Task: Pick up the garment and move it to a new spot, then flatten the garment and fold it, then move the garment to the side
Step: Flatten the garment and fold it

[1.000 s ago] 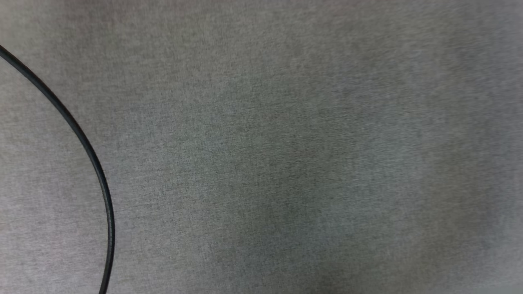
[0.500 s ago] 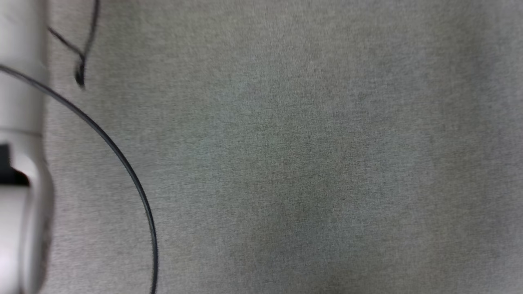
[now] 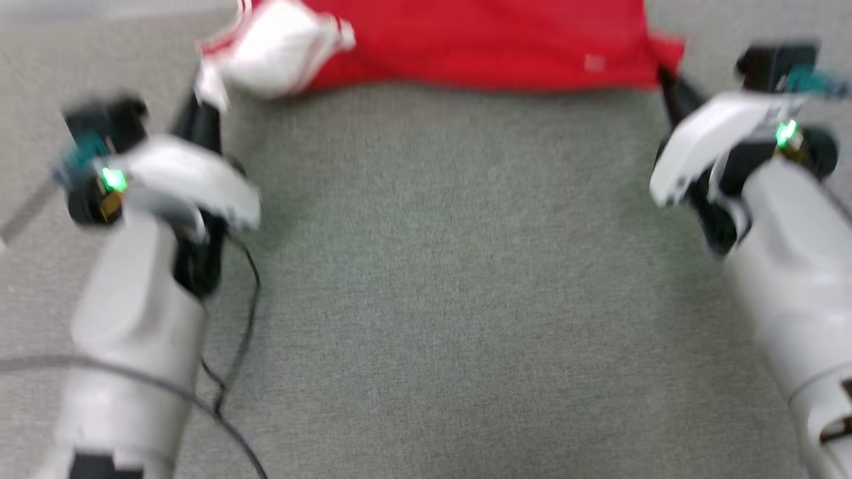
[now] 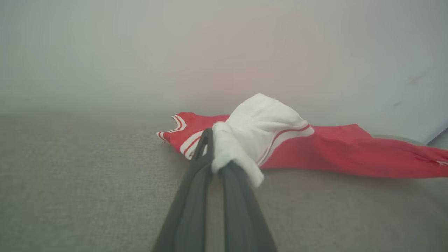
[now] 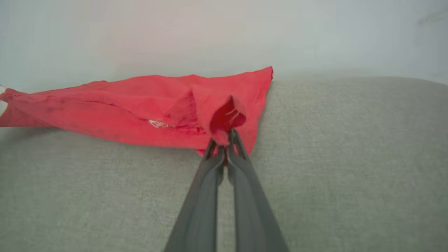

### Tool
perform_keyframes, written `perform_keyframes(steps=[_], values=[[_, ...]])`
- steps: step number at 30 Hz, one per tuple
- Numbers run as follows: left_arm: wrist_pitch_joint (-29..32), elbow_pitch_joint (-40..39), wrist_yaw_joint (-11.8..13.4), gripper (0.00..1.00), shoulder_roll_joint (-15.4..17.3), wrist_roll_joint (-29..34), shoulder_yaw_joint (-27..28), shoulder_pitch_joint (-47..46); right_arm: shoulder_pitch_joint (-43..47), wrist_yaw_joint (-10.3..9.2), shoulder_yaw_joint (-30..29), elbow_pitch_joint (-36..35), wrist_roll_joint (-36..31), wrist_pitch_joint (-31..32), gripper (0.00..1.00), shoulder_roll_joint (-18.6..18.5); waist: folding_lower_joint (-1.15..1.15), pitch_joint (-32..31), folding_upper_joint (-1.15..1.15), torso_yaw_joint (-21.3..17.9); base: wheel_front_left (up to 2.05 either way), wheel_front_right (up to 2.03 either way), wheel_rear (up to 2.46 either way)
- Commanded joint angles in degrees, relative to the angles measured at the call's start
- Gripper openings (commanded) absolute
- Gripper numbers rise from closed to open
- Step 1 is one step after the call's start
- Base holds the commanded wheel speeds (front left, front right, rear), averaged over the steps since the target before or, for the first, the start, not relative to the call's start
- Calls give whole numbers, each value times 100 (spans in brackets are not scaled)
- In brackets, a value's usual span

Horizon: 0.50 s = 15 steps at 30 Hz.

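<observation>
Garment lay spread on grey fabric. Left gripper clenched its white sleeve, bunched over the fingertips; right gripper pinched a red corner, cloth trailing left of its fingers.

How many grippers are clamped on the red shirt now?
2. The left gripper is shut on the white short sleeve of the red jersey-style shirt, at its left end; the right gripper is shut on a red corner at its right end.

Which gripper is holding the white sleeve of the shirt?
The left gripper: its jaws pinch the white sleeve, while the right gripper pinches a red corner of the shirt.
</observation>
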Motion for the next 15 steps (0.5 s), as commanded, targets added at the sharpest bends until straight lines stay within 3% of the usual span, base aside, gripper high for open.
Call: perform_keyframes(steps=[1, 9, 15], values=[[-38, -159, 44, 0, -39, 60, 86, 456, 348, -3, 130, -68, 109, -48, 0, -53, 1, -470, 0, 0, 0, 0, 0], [-33, -929, 18, 0, -158, 228, 403, 2391, 1822, -3, 729, -476, 531, -98, 0, -344, 1, -1253, 0, -5, 0, 0, 0], [-11, -1922, 368, 0, -195, 233, 674, 4136, 3169, -3, 943, -1071, 895, -192, 0, -600, 1, -1782, 0, -40, 0, 0, 0]])
